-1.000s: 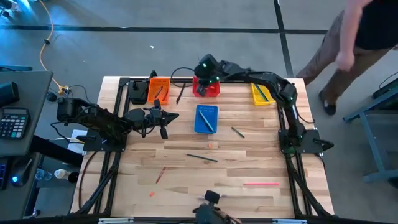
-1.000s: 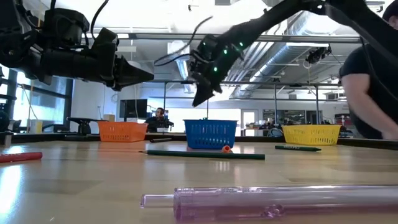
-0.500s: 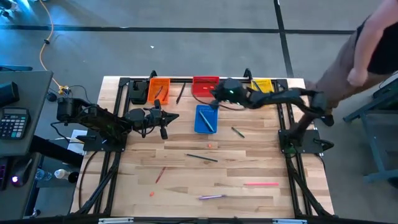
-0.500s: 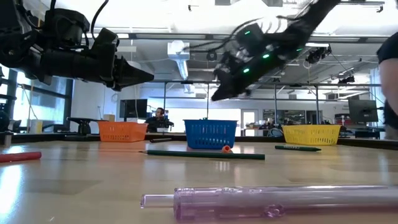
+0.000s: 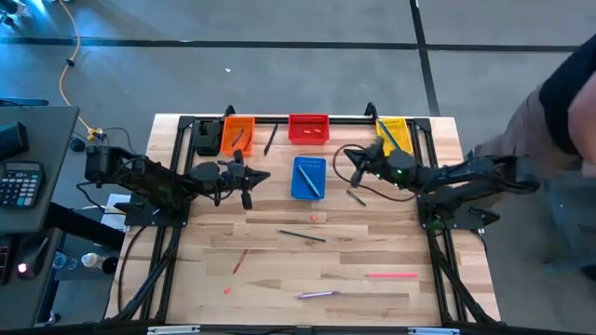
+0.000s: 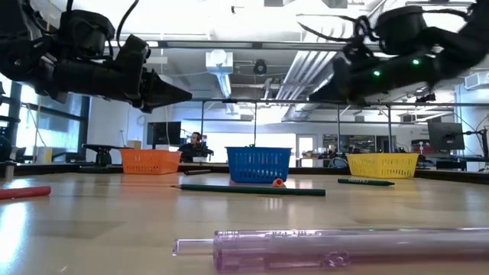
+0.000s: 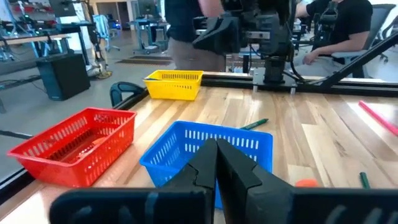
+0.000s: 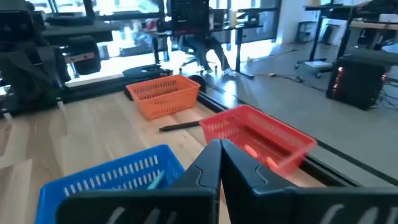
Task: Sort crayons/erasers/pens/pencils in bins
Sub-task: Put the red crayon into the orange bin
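Right claw (image 5: 352, 177) closed, hovering beside blue bin (image 5: 309, 178), arm outstretched

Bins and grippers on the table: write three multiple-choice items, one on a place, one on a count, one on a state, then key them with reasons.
1. Which bin stands nearer the table's middle, apart from the back row?
A. orange bin
B. blue bin
C. yellow bin

2. How many bins are on the table?
A. three
B. four
C. five

3. How do the right gripper's fingers stand?
A. shut, holding nothing
B. wide open
C. shut on a pink pen

Answers
1: B. In the high view the blue bin sits forward of the orange bin, red bin and yellow bin, which line the back edge.
2: B. Orange, red, yellow and blue make four.
3: A. The right gripper hangs above the table right of the blue bin, and the right wrist view shows its fingers pressed together with nothing between them.
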